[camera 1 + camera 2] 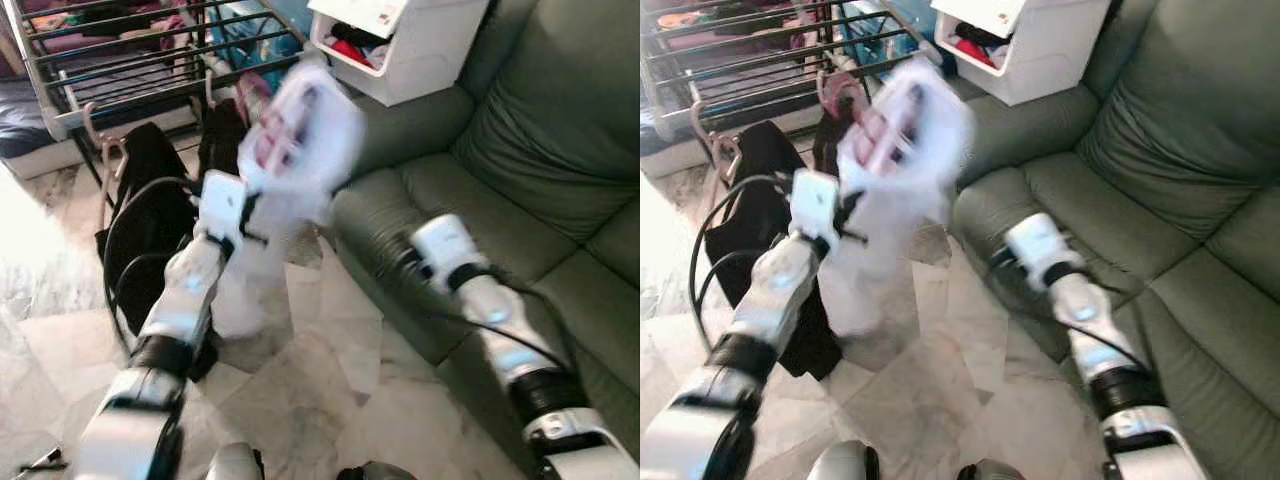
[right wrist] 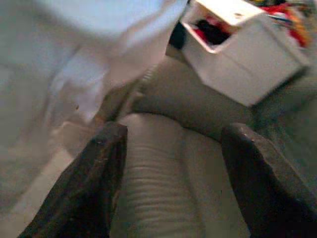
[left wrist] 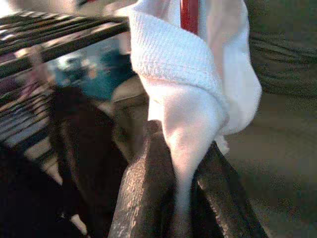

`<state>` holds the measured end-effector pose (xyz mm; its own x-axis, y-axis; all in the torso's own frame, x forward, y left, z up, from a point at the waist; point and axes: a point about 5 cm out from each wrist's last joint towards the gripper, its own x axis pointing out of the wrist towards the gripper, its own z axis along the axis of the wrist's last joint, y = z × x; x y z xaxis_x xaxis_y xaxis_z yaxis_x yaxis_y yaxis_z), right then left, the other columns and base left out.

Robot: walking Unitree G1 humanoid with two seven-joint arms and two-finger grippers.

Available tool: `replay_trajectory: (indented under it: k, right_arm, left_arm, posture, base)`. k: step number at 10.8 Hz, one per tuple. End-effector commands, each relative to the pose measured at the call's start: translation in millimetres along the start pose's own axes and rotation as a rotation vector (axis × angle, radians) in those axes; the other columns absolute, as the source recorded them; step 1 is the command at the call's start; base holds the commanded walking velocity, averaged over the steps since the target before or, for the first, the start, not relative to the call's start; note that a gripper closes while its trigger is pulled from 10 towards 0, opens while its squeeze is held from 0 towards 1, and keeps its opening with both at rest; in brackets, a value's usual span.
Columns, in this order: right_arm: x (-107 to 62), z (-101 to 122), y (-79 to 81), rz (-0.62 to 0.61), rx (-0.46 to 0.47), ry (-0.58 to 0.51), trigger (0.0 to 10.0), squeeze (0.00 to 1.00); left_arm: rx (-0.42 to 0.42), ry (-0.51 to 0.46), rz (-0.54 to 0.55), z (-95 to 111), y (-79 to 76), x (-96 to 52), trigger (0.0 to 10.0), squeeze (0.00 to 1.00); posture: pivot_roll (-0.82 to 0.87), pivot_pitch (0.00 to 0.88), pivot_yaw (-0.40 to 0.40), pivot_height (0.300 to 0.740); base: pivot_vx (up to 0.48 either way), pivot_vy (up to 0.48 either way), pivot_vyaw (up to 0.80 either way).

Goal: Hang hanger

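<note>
A white garment (image 1: 300, 140) on a red hanger (image 3: 189, 15) hangs blurred in the air in front of the drying rack (image 1: 130, 50). My left gripper (image 3: 181, 163) is shut on the garment's cloth, which is pinched between the two black fingers (image 3: 143, 198) just below the hanger's bar. The left arm reaches up and forward at the left of the eye views. Off to the right, my right gripper (image 2: 173, 144) is open with nothing between its fingers, hovering over the sofa's seat.
Black clothes (image 1: 150, 200) on hangers dangle from the rack's near rail. A white bin (image 1: 400, 45) of clothes stands at the sofa's far end. The green sofa (image 1: 520, 170) lies to the right, and pale marble floor (image 1: 300, 380) lies below.
</note>
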<state>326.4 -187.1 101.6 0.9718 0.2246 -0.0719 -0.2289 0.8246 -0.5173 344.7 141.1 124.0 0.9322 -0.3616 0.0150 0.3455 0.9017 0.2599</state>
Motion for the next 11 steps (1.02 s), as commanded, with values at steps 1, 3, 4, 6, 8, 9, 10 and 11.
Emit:
replay_trajectory:
  k: [1, 3, 4, 6, 8, 9, 10, 11]
  right_arm:
    - [-1.9, -3.0, -6.0, -0.046, -0.009, 0.006, 10.0, 0.0]
    - [-1.3, -7.6, -14.1, -0.104, 0.023, 0.023, 10.0, 0.0]
    - [3.9, -3.4, -13.8, -0.112, 0.018, 0.015, 10.0, 0.0]
    - [13.8, 2.6, -10.2, -0.106, 0.042, 0.009, 10.0, 0.0]
    - [19.2, 2.6, 5.5, -0.007, 0.155, 0.027, 10.0, 0.0]
    - [17.6, 7.5, 33.1, 0.171, 0.255, 0.007, 9.8, 0.0]
    - [14.3, 7.9, 46.5, 0.266, 0.266, 0.013, 10.0, 0.0]
    - [5.5, 10.3, 61.7, 0.409, 0.237, 0.001, 10.0, 0.0]
  left_arm:
    - [0.046, -0.104, -0.049, 19.8, -1.2, 0.5, 0.0, 0.0]
    - [0.078, -0.142, -0.229, 23.1, -19.3, -16.7, 0.0, 0.0]
    - [0.084, -0.163, -0.297, 25.6, -31.5, -24.2, 0.0, 0.0]
    - [0.058, -0.177, -0.336, 29.7, -44.1, -27.6, 0.0, 0.0]
    - [0.035, -0.189, -0.354, 34.2, -54.6, -28.1, 0.0, 0.0]
    - [0.023, -0.198, -0.342, 37.9, -57.5, -24.0, 0.0, 0.0]
    - [0.022, -0.2, -0.34, 39.1, -58.5, -22.2, 0.0, 0.0]
    - [0.061, -0.202, -0.346, 39.1, -59.5, -19.0, 0.0, 0.0]
  posture:
    - [-0.08, 0.0, -0.03, 0.74]
    - [-0.06, 0.0, -0.026, 0.74]
    - [-0.06, 0.0, -0.026, 0.74]
    - [-0.06, 0.0, -0.031, 0.74]
    - [-0.06, 0.0, -0.032, 0.74]
    - [-0.06, 0.0, -0.032, 0.74]
    - [-0.06, 0.0, -0.03, 0.74]
    - [-0.06, 0.0, -0.033, 0.74]
  base:
    - [0.0, 0.0, 0.0]
    - [0.0, 0.0, 0.0]
    - [0.0, 0.0, 0.0]
    - [0.0, 0.0, 0.0]
    - [0.0, 0.0, 0.0]
    - [0.0, 0.0, 0.0]
    - [0.0, 0.0, 0.0]
    - [0.0, 0.0, 0.0]
